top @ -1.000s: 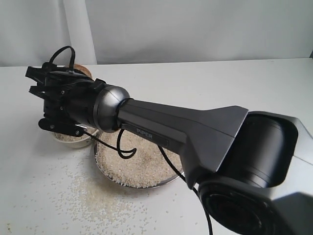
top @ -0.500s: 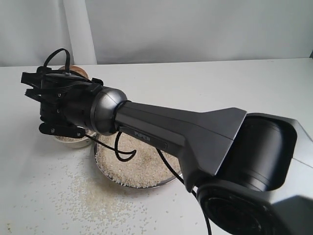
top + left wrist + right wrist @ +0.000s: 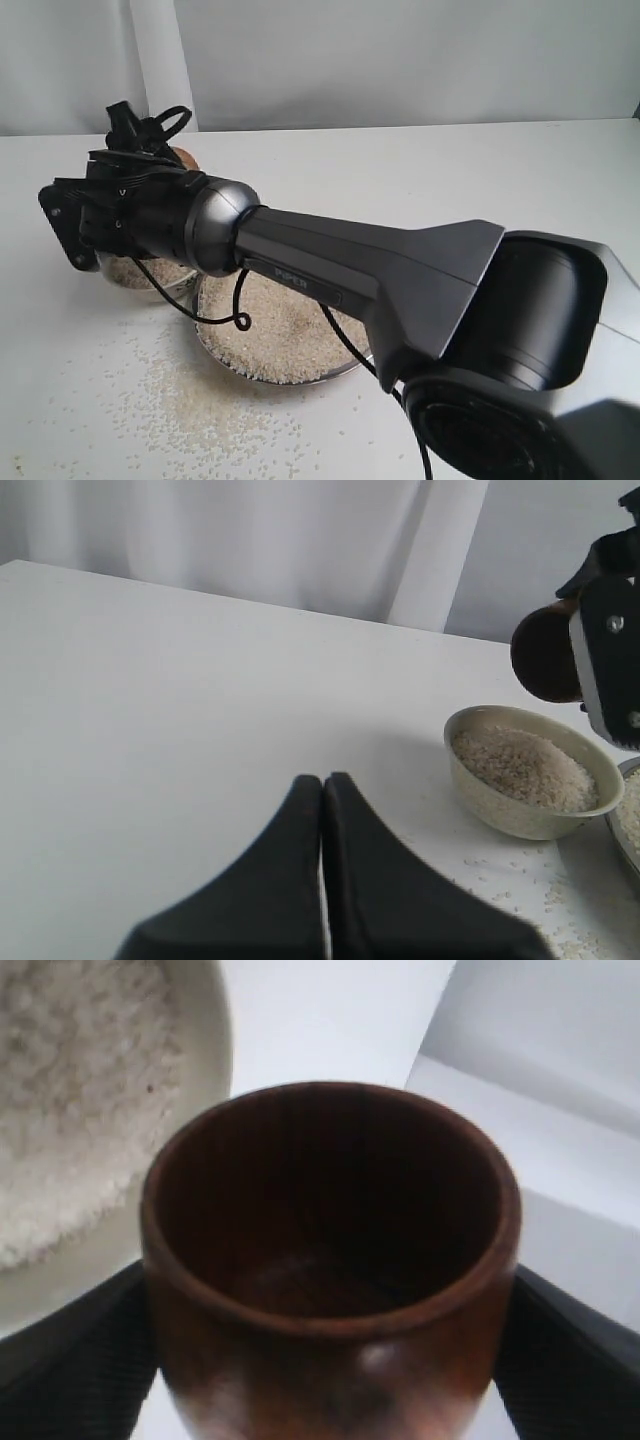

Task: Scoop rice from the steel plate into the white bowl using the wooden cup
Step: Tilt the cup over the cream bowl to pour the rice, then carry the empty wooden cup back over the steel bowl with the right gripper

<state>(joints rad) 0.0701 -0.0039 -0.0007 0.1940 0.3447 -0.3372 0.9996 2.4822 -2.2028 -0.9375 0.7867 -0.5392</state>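
- Your right gripper (image 3: pixel 320 1352) has its jaws set wide and clamped on the wooden cup (image 3: pixel 330 1260), one dark finger pressed to each side of the cup's lower body.
- The wooden cup hangs in the air over the far edge of the white bowl (image 3: pixel 497 810), clear of its rim. From these views you cannot tell how far the cup is tipped.
- Looking into the cup from the right wrist view, you see bare, dark reddish wood down to the bottom.
- The white bowl stands upright on the tabletop (image 3: pixel 450 170) and holds a heap of rice (image 3: pixel 520 768) that rises to about rim height.
- The steel plate (image 3: pixel 330 376) lies just beside the white bowl. Whether the two touch cannot be made out. A broad, flat layer of grains (image 3: pixel 285 330) covers the plate.
- Loose spilled grains (image 3: pixel 180 400) are scattered on the tabletop near the white bowl and along the plate's near side.
- Your right arm (image 3: pixel 380 260) stretches over the steel plate to reach the white bowl.
- Your left gripper (image 3: pixel 322 785) sits low over bare tabletop, well apart from the white bowl, with its jaws pressed together and gripping nothing.
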